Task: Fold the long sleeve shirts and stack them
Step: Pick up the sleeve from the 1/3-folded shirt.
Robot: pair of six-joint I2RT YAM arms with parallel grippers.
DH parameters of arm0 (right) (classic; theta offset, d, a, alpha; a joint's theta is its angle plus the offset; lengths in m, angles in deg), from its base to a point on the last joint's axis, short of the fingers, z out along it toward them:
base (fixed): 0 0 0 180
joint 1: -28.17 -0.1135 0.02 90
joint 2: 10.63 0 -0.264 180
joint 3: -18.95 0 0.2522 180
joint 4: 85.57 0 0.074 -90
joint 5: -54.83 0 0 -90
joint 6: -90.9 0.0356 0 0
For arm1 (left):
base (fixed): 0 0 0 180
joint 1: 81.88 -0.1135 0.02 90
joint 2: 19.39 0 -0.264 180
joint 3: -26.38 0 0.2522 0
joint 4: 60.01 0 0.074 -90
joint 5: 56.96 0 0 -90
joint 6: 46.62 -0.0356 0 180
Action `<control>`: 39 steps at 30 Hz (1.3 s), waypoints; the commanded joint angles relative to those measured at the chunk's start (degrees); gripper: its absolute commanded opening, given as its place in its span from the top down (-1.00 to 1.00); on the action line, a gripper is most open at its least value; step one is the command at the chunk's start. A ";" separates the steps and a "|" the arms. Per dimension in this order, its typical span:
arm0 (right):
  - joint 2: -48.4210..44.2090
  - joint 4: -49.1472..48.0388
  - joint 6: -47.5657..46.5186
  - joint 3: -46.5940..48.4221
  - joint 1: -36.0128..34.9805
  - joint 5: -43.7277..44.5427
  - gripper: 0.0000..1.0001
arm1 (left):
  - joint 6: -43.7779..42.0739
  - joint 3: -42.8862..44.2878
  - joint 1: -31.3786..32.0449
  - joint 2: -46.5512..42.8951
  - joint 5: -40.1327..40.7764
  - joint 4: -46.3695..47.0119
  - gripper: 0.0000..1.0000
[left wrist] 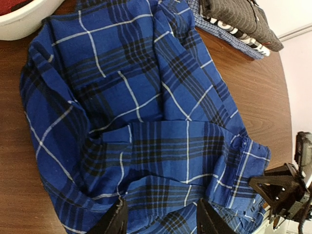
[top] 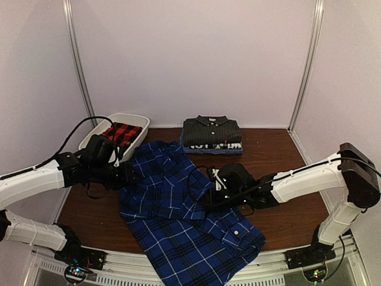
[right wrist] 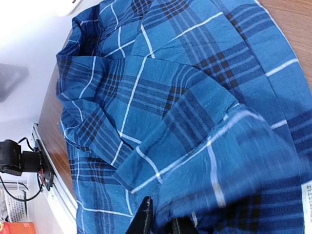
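The large blue-and-black plaid shirt (top: 178,208) lies spread and rumpled across the middle of the table, and it fills the left wrist view (left wrist: 136,107) and the right wrist view (right wrist: 161,87). My left gripper (top: 128,173) is at the shirt's left edge, and its jaws stand open and empty over the cloth (left wrist: 161,224). My right gripper (top: 208,193) is on the shirt's middle, shut on a raised fold of it (right wrist: 161,219). The dark charcoal striped shirt (top: 211,131) lies folded on top of a stack at the back. The red-and-black plaid shirt (top: 122,134) lies in the tub.
A white plastic tub (top: 140,122) stands at the back left; its rim shows in the left wrist view (left wrist: 24,24). Another folded blue-patterned garment (top: 212,149) lies under the charcoal shirt. Bare brown table (top: 286,161) lies to the right. A black mount (left wrist: 282,190) stands at the front edge.
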 commanded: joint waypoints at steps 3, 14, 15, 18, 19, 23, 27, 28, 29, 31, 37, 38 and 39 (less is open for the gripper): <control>-4.36 5.08 -1.03 -1.73 -0.43 3.57 0.52 | -3.22 0.38 -1.19 0.31 1.12 -0.90 0.01; -2.75 1.90 1.38 -5.57 -0.55 3.10 0.37 | -6.62 1.89 -2.55 3.80 0.22 -1.74 0.01; -2.11 1.67 1.46 -5.29 -0.56 3.04 0.35 | -6.71 1.84 -2.68 3.86 0.09 -1.70 0.00; -0.36 1.06 2.17 -5.31 -0.57 2.91 0.26 | -7.21 1.72 -3.36 4.21 -0.25 -1.80 0.00; 0.01 0.45 2.69 -5.98 -0.52 2.75 0.22 | -7.36 1.60 -3.75 4.36 -0.25 -1.93 0.00; -0.46 -3.36 5.32 -10.30 -1.03 1.41 0.19 | -8.17 1.16 -5.52 4.73 -0.68 -2.13 0.00; -1.75 -1.63 4.89 -9.36 -1.44 2.44 0.18 | -9.89 1.38 -8.17 5.09 -1.24 -2.41 -0.01; -1.90 -0.66 4.33 -8.20 -1.44 2.80 0.17 | -10.35 1.55 -8.76 5.39 -1.42 -2.45 -0.01; -1.84 0.42 3.69 -7.00 -1.44 3.25 0.17 | -10.83 1.80 -9.30 5.69 -1.51 -2.59 -0.01; -1.50 2.06 2.45 -4.66 -1.44 4.18 0.17 | -11.79 2.46 -9.94 6.63 -1.58 -2.81 -0.01; 0.05 5.05 1.32 0.52 -1.43 4.96 0.39 | -14.79 5.66 -10.18 11.61 -0.47 -4.38 0.00; 0.11 5.31 1.15 1.14 -1.44 4.92 0.44 | -15.14 6.22 -10.18 12.51 -0.02 -4.76 0.00; 0.05 5.51 1.07 1.60 -1.52 4.97 0.49 | -15.42 6.62 -10.14 13.36 0.59 -4.94 0.00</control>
